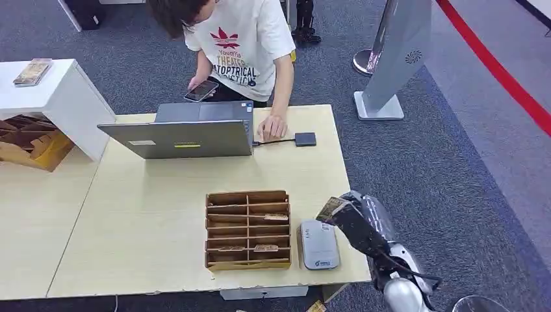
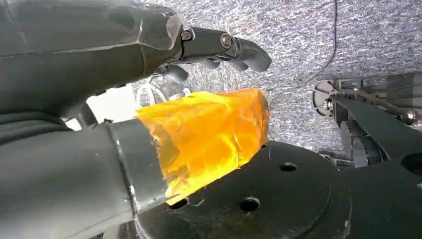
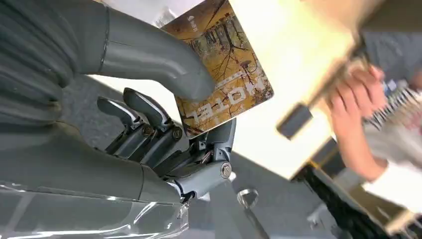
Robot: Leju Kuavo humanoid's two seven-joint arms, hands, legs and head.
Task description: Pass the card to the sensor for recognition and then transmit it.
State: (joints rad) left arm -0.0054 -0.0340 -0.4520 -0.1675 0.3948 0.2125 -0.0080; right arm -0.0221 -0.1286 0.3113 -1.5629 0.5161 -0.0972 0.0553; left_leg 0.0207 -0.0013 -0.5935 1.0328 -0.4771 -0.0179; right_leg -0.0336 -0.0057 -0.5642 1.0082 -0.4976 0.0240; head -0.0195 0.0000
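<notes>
Card (image 3: pixel 222 67) sits pinched between the thumb and a finger of the right hand (image 3: pixel 164 124), printed face toward the wrist camera, the other fingers curled beneath it. From the head view the card (image 1: pixel 330 209) hangs just beside the sensor (image 1: pixel 318 244), the grey reader lying on the table (image 1: pixel 149 227) next to the wooden rack (image 1: pixel 247 229), near the table's right edge.

Judging by this, the step in hand is bringing the card onto the reader. Doing it well probably means lowering the card flat and centred over the sensor's top, keeping the pinch firm at one corner so most of the card stays uncovered, and pausing there before passing it on.

The right wrist view shows the grip itself and the card's print, which the head view renders too small to read; it also catches a person's hand (image 3: pixel 356 107), blurred. The head view gives what the wrist cannot: the card's place relative to the sensor, and the person (image 1: pixel 240 45) behind the laptop (image 1: pixel 185 133). The left wrist view shows the left hand (image 2: pixel 199 84) over the floor, fingers open, holding nothing.
</notes>
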